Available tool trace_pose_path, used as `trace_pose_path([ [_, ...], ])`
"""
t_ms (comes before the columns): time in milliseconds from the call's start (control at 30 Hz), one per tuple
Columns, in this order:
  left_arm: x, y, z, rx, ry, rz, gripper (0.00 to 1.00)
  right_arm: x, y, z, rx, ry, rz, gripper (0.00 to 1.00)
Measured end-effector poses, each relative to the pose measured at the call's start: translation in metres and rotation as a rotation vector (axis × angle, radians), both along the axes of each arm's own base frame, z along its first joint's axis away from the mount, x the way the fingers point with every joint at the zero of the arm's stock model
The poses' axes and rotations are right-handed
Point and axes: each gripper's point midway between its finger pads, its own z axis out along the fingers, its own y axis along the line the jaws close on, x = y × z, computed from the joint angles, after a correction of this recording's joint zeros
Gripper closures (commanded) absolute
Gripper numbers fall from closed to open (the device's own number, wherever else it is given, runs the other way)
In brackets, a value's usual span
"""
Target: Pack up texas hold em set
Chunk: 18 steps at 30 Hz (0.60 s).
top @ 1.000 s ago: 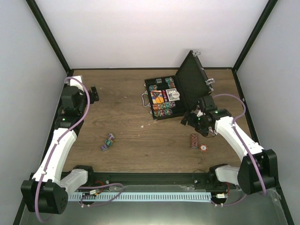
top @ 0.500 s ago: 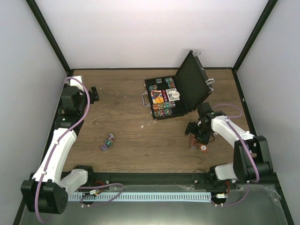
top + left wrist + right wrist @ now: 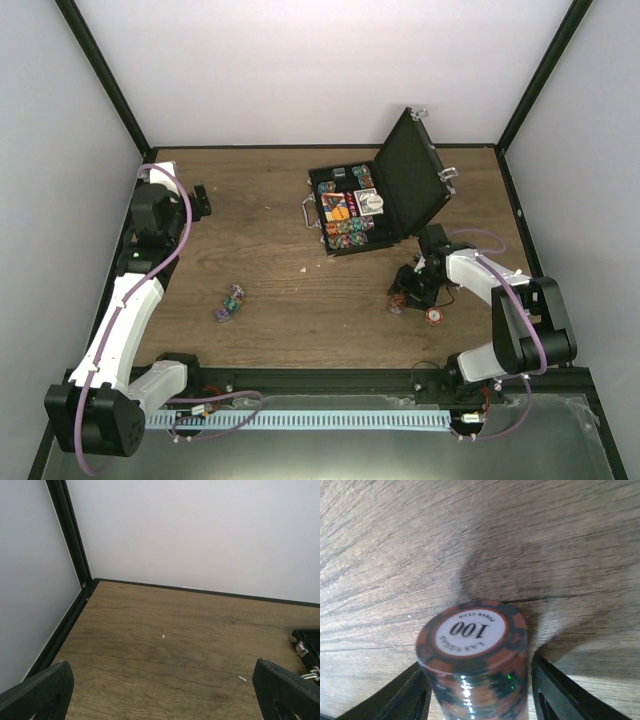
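Open case (image 3: 352, 249) on the far right part of the tabletop (image 3: 270, 260): long axis roughly near to far, handle (image 3: 307, 212) facing left, lid (image 3: 408, 180) hinged along the right edge, raised and leaning rightward. Inside, coloured chips (image 3: 346, 232); other contents too small to identify. Near and right of the case, right hand (image 3: 402, 300) low over the tabletop, just beside a loose chip (image 3: 433, 316). From the right wrist: fingers (image 3: 407, 697) on both sides of a chip stack (image 3: 472, 647), closing but not yet pinching it; long axis of the stack in line with the fingers, brown-and-dark end face marked 100 pointing away from the wrist; lower end cut off by the frame edge, contact with the tabletop impossible to judge. Stack partly hidden under the hand from above. At left centre, a second chip stack (image 3: 229, 302) on its side, well apart, long axis slanting near-left to far-right. At the far left, left hand (image 3: 160, 680) spread wide; only two finger ends in its wrist view, plus a corner of the case at the right edge.
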Motion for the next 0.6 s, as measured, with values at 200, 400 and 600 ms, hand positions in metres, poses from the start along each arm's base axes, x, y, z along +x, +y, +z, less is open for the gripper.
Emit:
trace_pose_path([
  [200, 0.0, 0.0, -0.001, 0.001, 0.003, 0.003, 0.0, 0.0, 0.006, -0.001, 0.038, -0.008, 0.004, 0.59],
  [400, -0.001, 0.001, -0.001, 0.001, 0.006, 0.003, 0.0, 0.002, 0.009, 0.0, 0.059, -0.017, -0.004, 0.63],
  [600, -0.001, 0.0, -0.001, 0.001, 0.006, 0.003, 0.0, 0.019, 0.018, 0.014, 0.136, -0.087, -0.107, 0.68],
])
